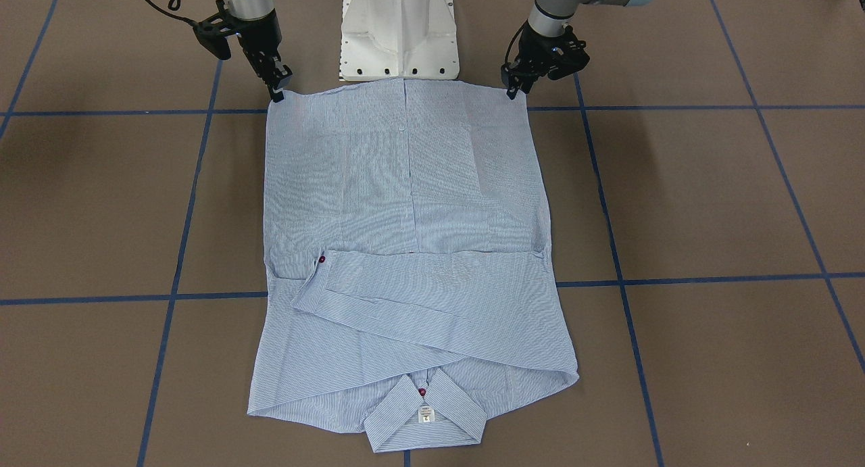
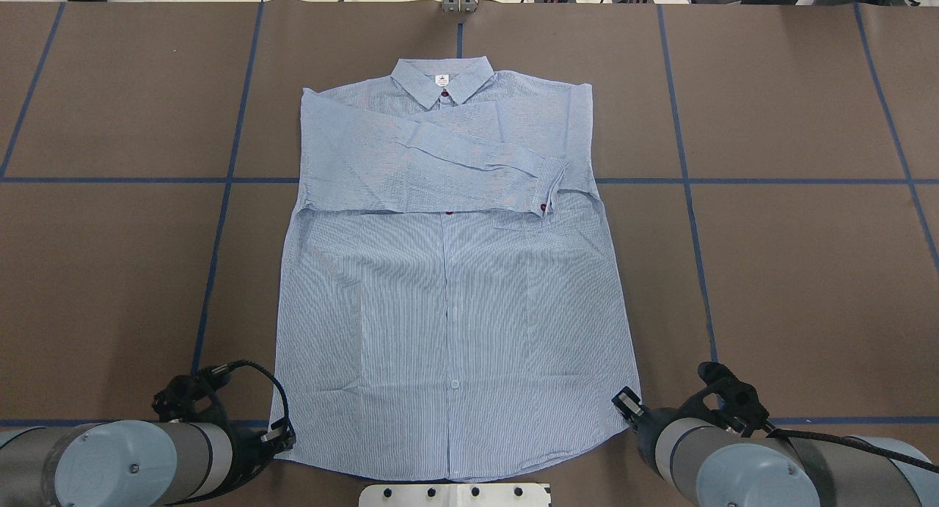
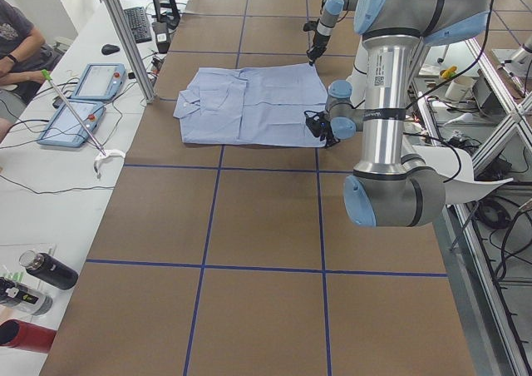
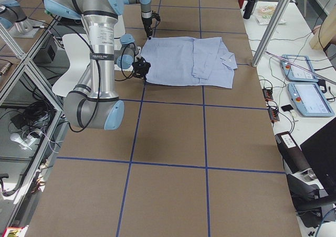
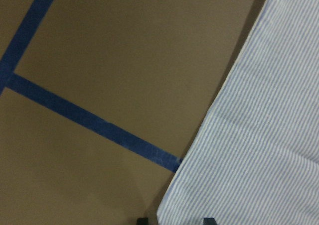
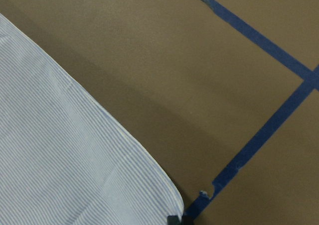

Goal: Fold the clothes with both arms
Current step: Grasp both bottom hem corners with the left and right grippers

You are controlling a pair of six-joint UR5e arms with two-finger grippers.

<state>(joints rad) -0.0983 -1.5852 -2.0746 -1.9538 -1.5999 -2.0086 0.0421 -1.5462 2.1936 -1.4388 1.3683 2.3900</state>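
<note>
Table (image 2: 770,272): shirt (image 2: 447,309) flat at centre, long axis from robot edge to far edge, collar far, hem (image 2: 455,472) near (sleeves crossed over chest). Left gripper (image 2: 282,437) at left hem corner, jaws apart, cloth edge between tips. Right gripper (image 2: 623,406) touching right hem corner; jaws closed on it. Likely lift: hem toward collar.

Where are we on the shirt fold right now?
Done: the sleeves lie folded across the chest of the flat shirt. In hand: the left pincer and right pincer sit at the two corners of the hem; the right has clamped, the left not yet. Left: likely bringing the hem up toward the collar, not yet started.
</note>
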